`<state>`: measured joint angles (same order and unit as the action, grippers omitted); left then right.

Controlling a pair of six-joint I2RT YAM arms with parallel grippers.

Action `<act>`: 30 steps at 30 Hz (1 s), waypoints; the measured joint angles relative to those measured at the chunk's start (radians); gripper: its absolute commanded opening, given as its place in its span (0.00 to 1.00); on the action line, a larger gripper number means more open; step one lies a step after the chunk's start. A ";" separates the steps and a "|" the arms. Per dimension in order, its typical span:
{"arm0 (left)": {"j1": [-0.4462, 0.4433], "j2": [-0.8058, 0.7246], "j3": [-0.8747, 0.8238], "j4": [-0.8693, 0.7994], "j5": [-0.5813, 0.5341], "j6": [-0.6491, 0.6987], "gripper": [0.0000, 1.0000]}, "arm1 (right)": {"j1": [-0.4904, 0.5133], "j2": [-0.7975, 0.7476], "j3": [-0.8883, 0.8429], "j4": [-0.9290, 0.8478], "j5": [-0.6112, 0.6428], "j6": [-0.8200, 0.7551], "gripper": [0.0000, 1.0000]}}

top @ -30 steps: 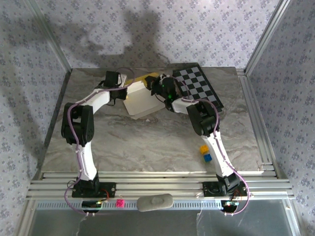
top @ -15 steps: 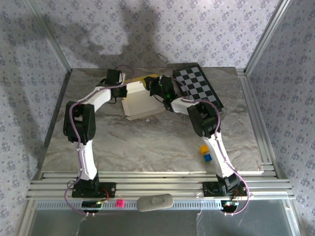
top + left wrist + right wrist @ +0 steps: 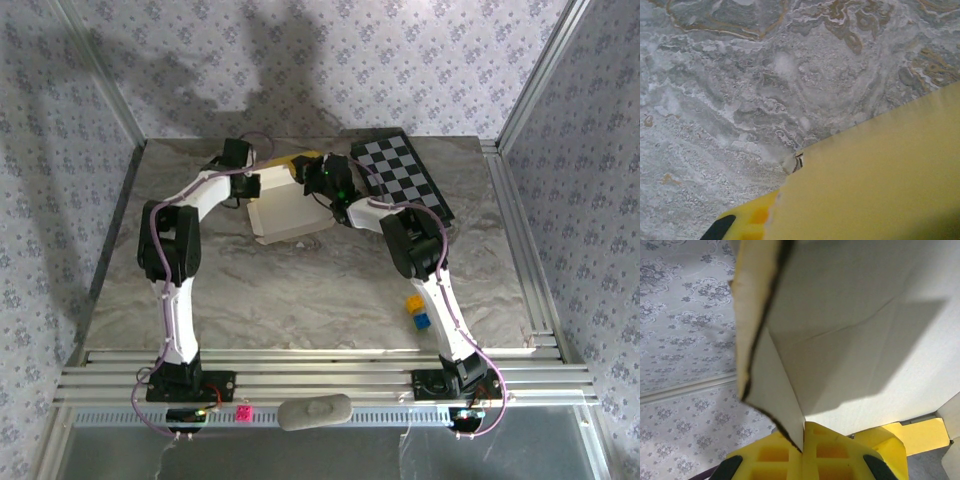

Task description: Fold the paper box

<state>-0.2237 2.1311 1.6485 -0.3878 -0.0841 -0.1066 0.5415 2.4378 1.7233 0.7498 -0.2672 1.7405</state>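
Left gripper [image 3: 252, 186] has just edged in and pinched tight on the paper box [image 3: 290, 212], at the far middle of the table [image 3: 300, 290]. Right gripper [image 3: 318, 183] stays clamped on its raised wall, so with both sides held the next fold looks ready.

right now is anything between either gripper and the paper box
Nothing visible does. The right gripper is shut on a wall of the paper box; the left gripper, shut too, sits at the box's left side with the card right against it.

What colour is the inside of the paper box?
The paper box is pale whitish inside and yellow outside. The right wrist view shows it best.
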 measured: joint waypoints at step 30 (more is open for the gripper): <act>-0.046 0.117 0.240 -0.257 -0.224 -0.247 0.00 | 0.009 0.000 0.032 -0.059 0.009 0.025 0.00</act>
<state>-0.2695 2.2478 1.8881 -0.6445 -0.3080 -0.3538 0.5507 2.4378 1.7554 0.6907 -0.2584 1.7657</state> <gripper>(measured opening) 0.083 0.048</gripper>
